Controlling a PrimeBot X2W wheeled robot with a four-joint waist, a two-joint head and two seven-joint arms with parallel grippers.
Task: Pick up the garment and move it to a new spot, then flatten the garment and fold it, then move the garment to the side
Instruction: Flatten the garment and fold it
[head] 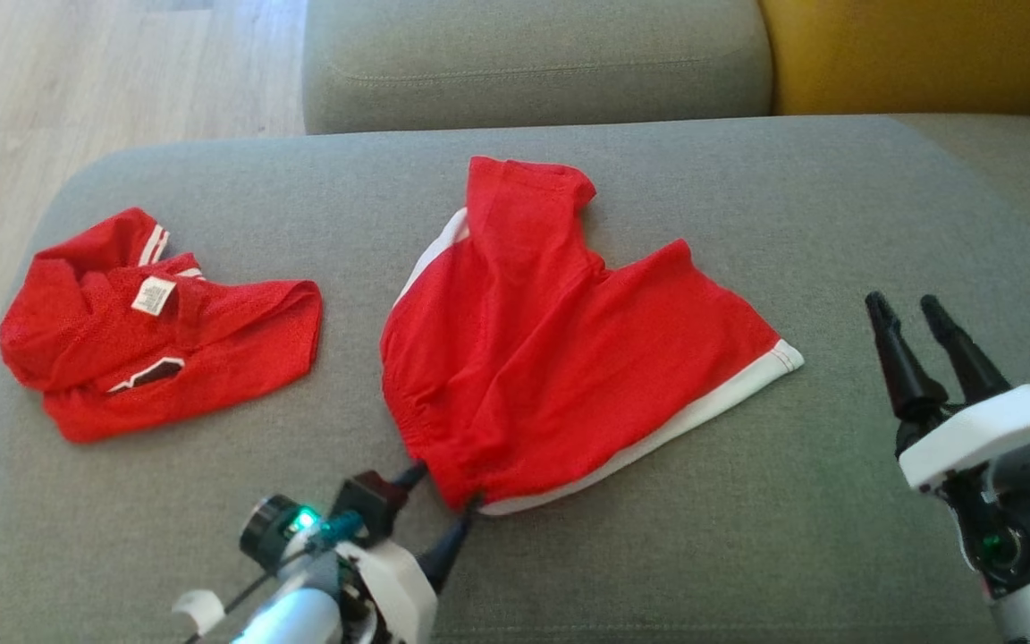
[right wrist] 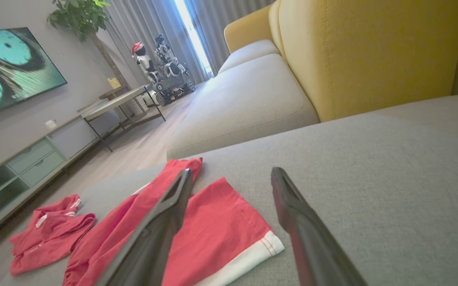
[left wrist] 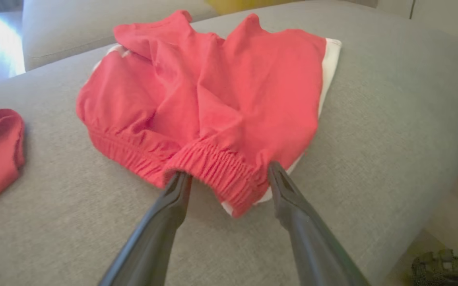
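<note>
The garment (head: pixel 551 331), a pair of red shorts with white side stripes, lies crumpled in the middle of the grey sofa seat (head: pixel 747 555). My left gripper (head: pixel 445 492) is open at the near corner, its fingers on either side of the elastic waistband (left wrist: pixel 217 167) without clamping it. In the left wrist view the garment (left wrist: pixel 221 87) spreads away from my left gripper (left wrist: pixel 228 172). My right gripper (head: pixel 904 304) is open above bare seat, right of the white hem. In the right wrist view my right gripper (right wrist: pixel 232 171) points over the garment (right wrist: pixel 221 222), holding nothing.
A second red garment (head: pixel 148 331) with a white label lies bunched at the seat's left end. Another grey seat cushion (head: pixel 533 63) and the yellow sofa back are behind. Wood floor (head: pixel 77 80) lies beyond the left edge. A low TV unit (right wrist: pixel 34 159) stands across the room.
</note>
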